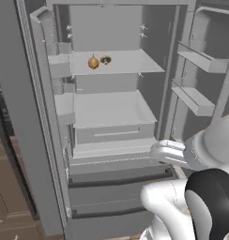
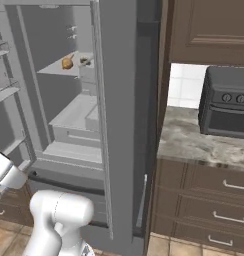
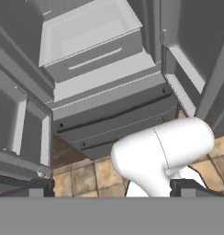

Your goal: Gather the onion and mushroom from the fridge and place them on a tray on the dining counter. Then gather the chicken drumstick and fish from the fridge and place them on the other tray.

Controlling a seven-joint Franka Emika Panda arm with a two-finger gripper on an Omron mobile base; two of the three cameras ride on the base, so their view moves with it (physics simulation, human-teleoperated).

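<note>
The fridge (image 1: 104,28) stands with both doors swung open. On its upper shelf sits the round brown-orange onion (image 1: 93,62) (image 2: 67,63), and the small dark mushroom (image 1: 105,60) (image 2: 84,61) lies just right of it. My gripper (image 3: 114,188) is open and holds nothing. Its fingertips (image 3: 40,187) are spread wide, and it is low in front of the fridge's crisper drawer (image 3: 91,55), well below the shelf with the onion. The trays, dining counter, drumstick and fish are out of view.
Door shelves (image 1: 201,61) jut from the open right door. Right of the fridge, a dark oven-like appliance (image 2: 226,102) sits on a stone counter (image 2: 189,142) over brown drawers (image 2: 209,205). A brown cabinet (image 1: 8,187) stands to the left. Tiled floor (image 3: 86,176) lies below the hand.
</note>
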